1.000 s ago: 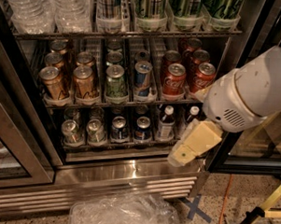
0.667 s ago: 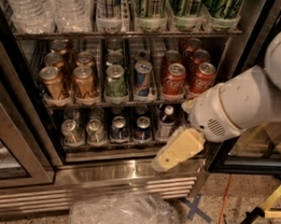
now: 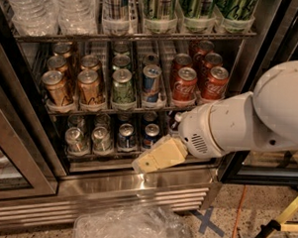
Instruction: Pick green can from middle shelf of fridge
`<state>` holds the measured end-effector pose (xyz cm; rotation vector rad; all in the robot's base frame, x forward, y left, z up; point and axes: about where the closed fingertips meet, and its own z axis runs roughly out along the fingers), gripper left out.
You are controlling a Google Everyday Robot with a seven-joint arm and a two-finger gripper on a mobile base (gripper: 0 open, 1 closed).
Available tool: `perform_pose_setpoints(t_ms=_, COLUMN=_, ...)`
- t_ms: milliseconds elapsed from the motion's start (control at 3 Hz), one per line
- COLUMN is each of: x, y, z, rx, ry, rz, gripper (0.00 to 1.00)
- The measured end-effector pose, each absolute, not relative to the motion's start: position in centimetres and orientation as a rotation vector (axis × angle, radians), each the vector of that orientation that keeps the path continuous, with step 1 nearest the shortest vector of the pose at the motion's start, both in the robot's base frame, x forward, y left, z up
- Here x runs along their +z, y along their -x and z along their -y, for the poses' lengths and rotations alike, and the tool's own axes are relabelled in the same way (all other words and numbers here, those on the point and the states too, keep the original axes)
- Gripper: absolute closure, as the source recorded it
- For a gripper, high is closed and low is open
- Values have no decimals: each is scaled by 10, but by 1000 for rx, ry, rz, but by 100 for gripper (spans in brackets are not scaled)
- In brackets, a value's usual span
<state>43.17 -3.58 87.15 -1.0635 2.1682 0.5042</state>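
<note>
The fridge [image 3: 136,187] stands open with a steel base and dark interior. On the middle shelf [image 3: 119,109] the green can [image 3: 122,88] stands at the front of its lane, between gold cans [image 3: 89,88] on its left and a blue-and-silver can [image 3: 151,84] on its right. Red cans [image 3: 183,86] fill the right lanes. My gripper [image 3: 143,164] is the pale tip of the white arm [image 3: 248,120]. It hangs low in front of the bottom shelf, below and to the right of the green can, apart from it and holding nothing.
The top rack holds water bottles [image 3: 50,7] and tall green-striped cans [image 3: 193,9]. The bottom rack holds small cans [image 3: 101,137]. A glass door [image 3: 8,154] stands open at right. A crumpled clear plastic bag [image 3: 129,227] lies on the floor, with an orange cable [image 3: 236,214] and a yellow frame [image 3: 278,223] at right.
The arm has swung left and slightly down across the fridge front, bringing the gripper from the right side toward the centre of the bottom shelf. The cans have not moved.
</note>
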Motion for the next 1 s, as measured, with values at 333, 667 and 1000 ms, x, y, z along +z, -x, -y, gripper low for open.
perform_pose_setpoints(t_ms=333, x=872, y=-432, z=36, rx=504, ry=1063, rz=-2168, gripper=0)
perform_pose_setpoints(t_ms=667, x=868, y=-438, z=31, rx=526, ry=1046, rz=-2146, gripper=0)
perform_pose_setpoints(t_ms=1000, x=876, y=-446, z=23, rx=523, ry=972, rz=-2075, gripper=0)
